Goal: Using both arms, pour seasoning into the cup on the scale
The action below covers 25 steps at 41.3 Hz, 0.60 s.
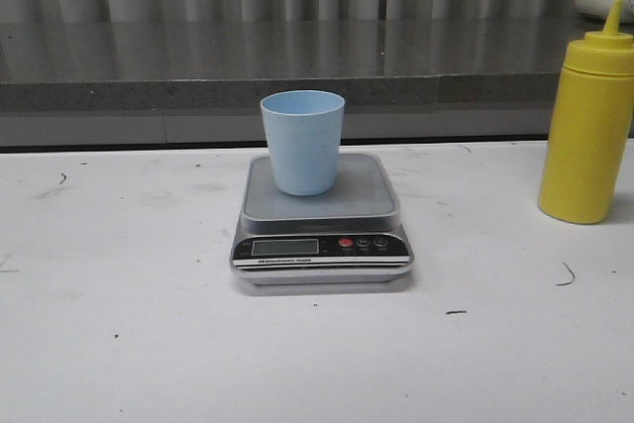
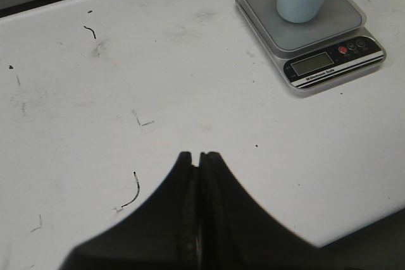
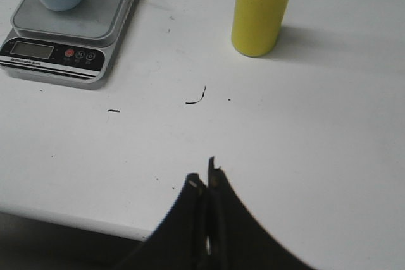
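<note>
Worktop [image 1: 129,344] is stretching white and scuffed from its near edge to its far edge, where a dark gap is separating it from a grey ledge [image 1: 198,66] running along the wall. The scale [image 1: 322,220] is sitting about midway between the left and right edges, with wide bare surface lying open on its left side and toward the near edge, marked only by small dark scratches. The cup [image 1: 303,142] is standing upright on the scale's grey platform, towards its far part, its mouth facing up; nothing is showing inside it from the front view, though its bottom is hidden. The seasoning [image 1: 586,126] is standing upright near the right edge, well apart from the scale, cap on and nozzle pointing up; its opaque yellow wall is hiding whatever it is holding. A strip of open surface is lying between bottle and scale. The left gripper [image 2: 199,156] is hovering over the near left part of the worktop, fingers pressed together and gripping nothing. The right gripper [image 3: 205,178] is hanging over the near right part, its fingertips likewise closed with nothing between them, well short of the bottle.
</note>
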Each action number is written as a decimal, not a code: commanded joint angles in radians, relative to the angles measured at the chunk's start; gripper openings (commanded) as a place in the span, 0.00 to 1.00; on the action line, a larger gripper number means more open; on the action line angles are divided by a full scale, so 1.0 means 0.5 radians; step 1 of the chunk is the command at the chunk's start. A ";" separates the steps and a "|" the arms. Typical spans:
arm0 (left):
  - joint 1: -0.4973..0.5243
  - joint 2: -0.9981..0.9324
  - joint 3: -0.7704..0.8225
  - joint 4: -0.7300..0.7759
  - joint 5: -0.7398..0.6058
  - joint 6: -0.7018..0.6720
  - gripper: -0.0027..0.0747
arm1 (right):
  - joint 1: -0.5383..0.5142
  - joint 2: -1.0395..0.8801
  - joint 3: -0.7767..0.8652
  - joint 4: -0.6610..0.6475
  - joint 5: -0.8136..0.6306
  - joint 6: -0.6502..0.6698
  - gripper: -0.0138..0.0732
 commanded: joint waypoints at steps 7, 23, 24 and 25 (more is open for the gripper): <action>0.005 0.003 -0.053 0.010 -0.131 -0.010 0.01 | -0.002 0.012 -0.071 -0.018 -0.139 -0.019 0.08; 0.403 -0.417 0.292 -0.005 -0.390 -0.010 0.01 | -0.002 0.012 -0.071 -0.018 -0.139 -0.019 0.08; 0.445 -0.475 0.354 -0.005 -0.456 -0.010 0.01 | -0.002 0.012 -0.071 -0.018 -0.139 -0.019 0.08; 0.498 -0.520 0.405 -0.005 -0.535 -0.010 0.01 | -0.002 0.012 -0.071 -0.018 -0.139 -0.019 0.08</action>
